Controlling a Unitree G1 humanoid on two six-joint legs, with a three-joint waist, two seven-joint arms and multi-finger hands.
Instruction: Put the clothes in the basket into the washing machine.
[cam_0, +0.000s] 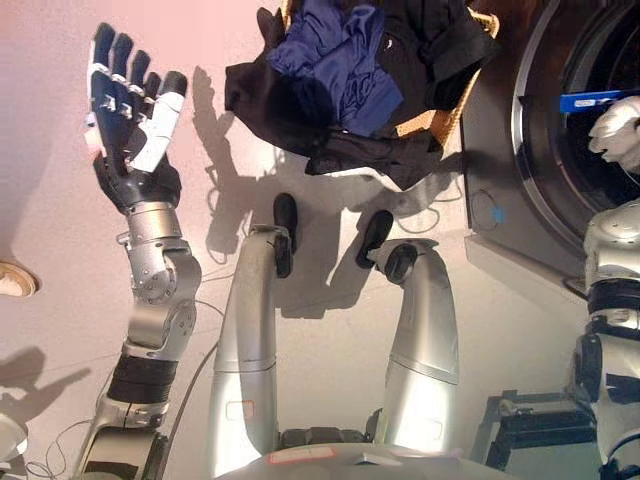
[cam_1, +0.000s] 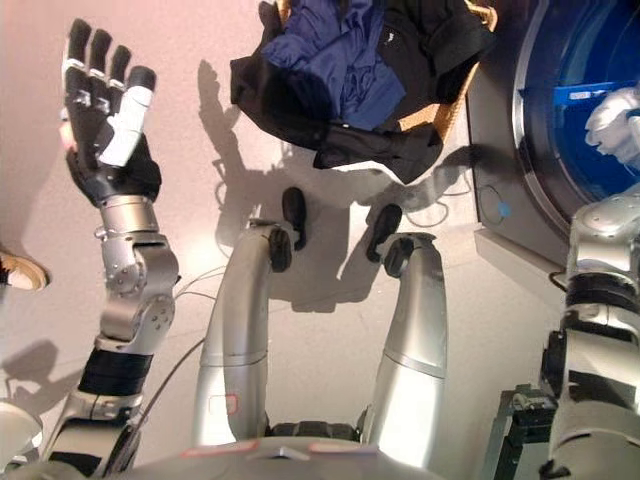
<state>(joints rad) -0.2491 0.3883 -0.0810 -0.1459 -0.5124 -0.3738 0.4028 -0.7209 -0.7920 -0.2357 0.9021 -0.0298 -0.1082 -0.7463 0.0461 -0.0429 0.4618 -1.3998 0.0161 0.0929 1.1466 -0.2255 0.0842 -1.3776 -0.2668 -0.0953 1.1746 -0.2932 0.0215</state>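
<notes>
Left hand (cam_0: 133, 120) is up at the left side, fingers straight and spread, palm facing me, nothing in it. It hangs over bare floor (cam_0: 60, 200), well apart from the basket.

Right hand (cam_0: 617, 132) shows at the right edge, reaching in at the washer opening. Only its white-covered part is visible; its fingers are curled, but can't tell whether it holds anything.

A person's shoe (cam_0: 14, 279) sits at the left edge, on the floor near my left arm.

Farther out, top centre: basket (cam_0: 451, 108), wicker, standing on the floor just beside the washer's (cam_0: 500, 130) front panel. It's still loaded. Clothes in it: blue garment (cam_0: 345, 60) on top, toward the left of the pile, with black clothes (cam_0: 425, 45) around and under it. The black cloth spills over the near rim and the left side, hanging down onto the floor in front of the basket.

Washer is at the right, door ring (cam_0: 530, 110) and drum opening facing my right arm. Inside the opening a blue strip (cam_0: 590, 101) is visible just above my right hand. Can't tell whether any clothes are in the drum.
</notes>
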